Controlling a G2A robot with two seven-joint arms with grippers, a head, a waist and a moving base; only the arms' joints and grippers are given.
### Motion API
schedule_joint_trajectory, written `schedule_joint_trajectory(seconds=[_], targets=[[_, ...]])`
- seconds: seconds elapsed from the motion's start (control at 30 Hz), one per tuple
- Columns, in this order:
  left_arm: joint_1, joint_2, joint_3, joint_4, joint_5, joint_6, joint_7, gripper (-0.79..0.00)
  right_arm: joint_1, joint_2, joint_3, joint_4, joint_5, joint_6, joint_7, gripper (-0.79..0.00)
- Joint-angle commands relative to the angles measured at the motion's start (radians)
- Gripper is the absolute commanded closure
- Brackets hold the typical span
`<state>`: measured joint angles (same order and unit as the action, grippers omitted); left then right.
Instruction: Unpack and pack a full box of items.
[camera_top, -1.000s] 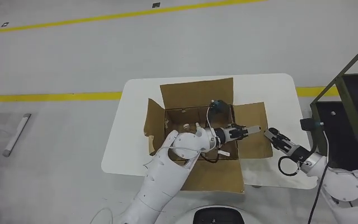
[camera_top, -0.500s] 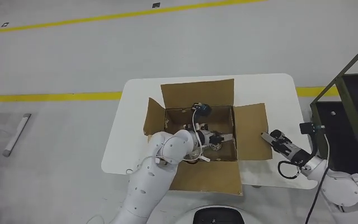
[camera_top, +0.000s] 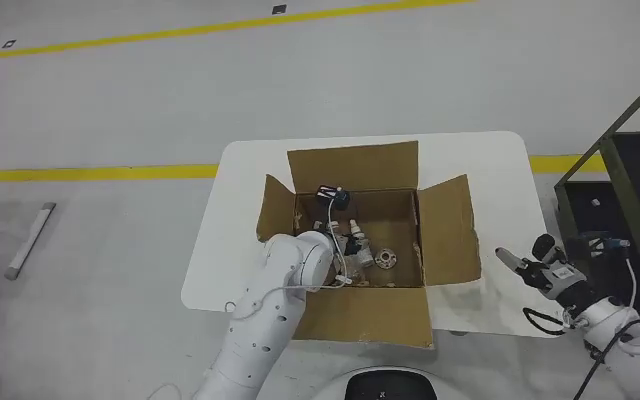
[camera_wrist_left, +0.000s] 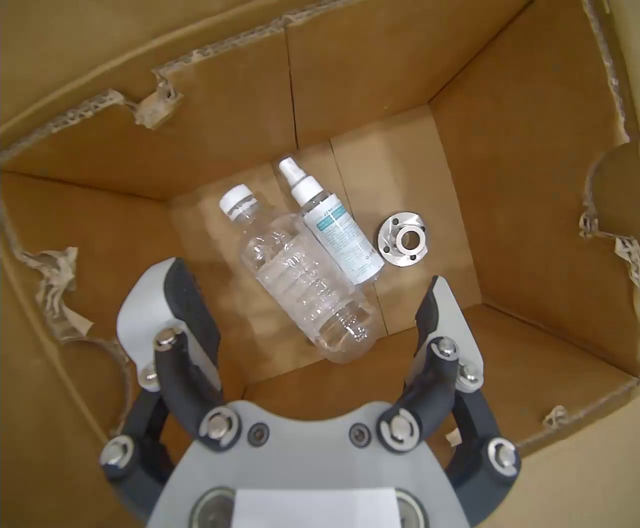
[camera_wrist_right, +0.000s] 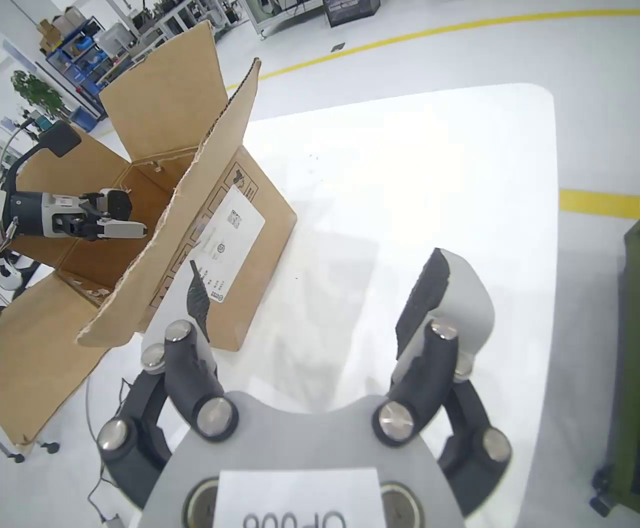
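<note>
Left wrist view shows me my left gripper (camera_wrist_left: 305, 280), jaws wide and empty, over the open box (camera_wrist_left: 500, 125). On the box floor lie a clear bottle (camera_wrist_left: 320, 305), a spray bottle (camera_wrist_left: 335, 235) touching it, and a metal flange (camera_wrist_left: 402, 240) just beside. My right gripper (camera_wrist_right: 317, 275), jaws also apart, hangs over the table (camera_wrist_right: 425, 175) outside the box.
</note>
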<state>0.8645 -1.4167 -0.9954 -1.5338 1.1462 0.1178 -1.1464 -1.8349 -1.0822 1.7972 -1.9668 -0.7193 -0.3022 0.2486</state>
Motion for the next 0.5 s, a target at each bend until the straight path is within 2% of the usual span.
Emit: schedule_joint_trajectory(seconds=[0.0,0.23,0.43,0.47], targets=[[0.000,0.000,0.000,-0.001,-0.001,-0.001,0.000,-0.785,-0.018,-0.001,0.007,-0.017,-0.026,-0.010,-0.025,0.000],[0.000,0.000,0.000,-0.001,-0.001,-0.001,0.000,-0.785,-0.093,-0.004,0.043,-0.099,-0.149,-0.027,-0.118,0.000],[0.024,-0.001,0.024,0.020,0.034,-0.003,0.038,-0.785,-0.122,-0.008,0.049,-0.097,-0.140,-0.045,-0.131,0.000],[0.021,-0.004,0.029,0.028,0.039,0.012,0.041,-0.785,-0.120,-0.009,0.046,-0.091,-0.121,-0.049,-0.123,-0.031]])
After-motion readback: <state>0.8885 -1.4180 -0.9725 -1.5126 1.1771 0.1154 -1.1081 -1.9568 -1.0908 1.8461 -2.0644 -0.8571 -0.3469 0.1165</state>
